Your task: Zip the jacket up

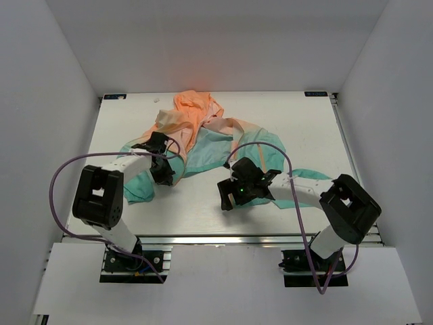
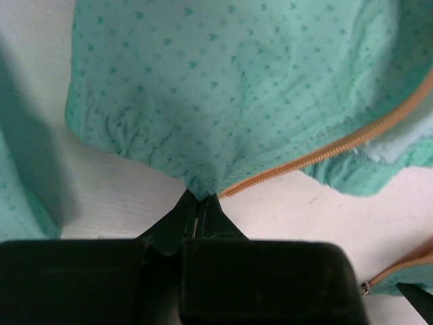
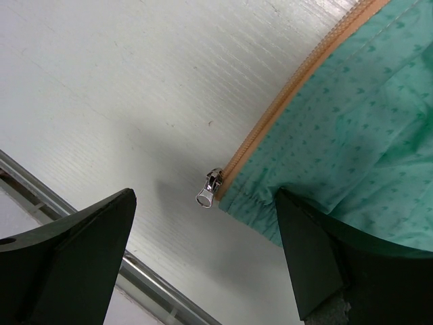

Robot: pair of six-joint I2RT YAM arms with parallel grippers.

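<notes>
The jacket point(image 1: 203, 132) lies crumpled at the middle back of the table, its peach-orange hood farthest from me and its teal panels spread toward the arms. My left gripper point(image 1: 164, 177) is shut on a teal hem corner point(image 2: 200, 184), right where the orange zipper tape point(image 2: 325, 150) ends. My right gripper point(image 1: 229, 183) hangs open just over the other front edge. In the right wrist view the silver zipper slider point(image 3: 210, 189) sits at that hem corner between the spread fingers point(image 3: 318, 250), touching neither. This corner also shows in the left wrist view as a zipper end point(image 2: 369, 286).
The white table point(image 1: 304, 128) stands between white walls on three sides. A metal rail point(image 3: 135, 277) runs along its near edge, close under my right gripper. Purple cables point(image 1: 64, 172) loop from both arms over the table.
</notes>
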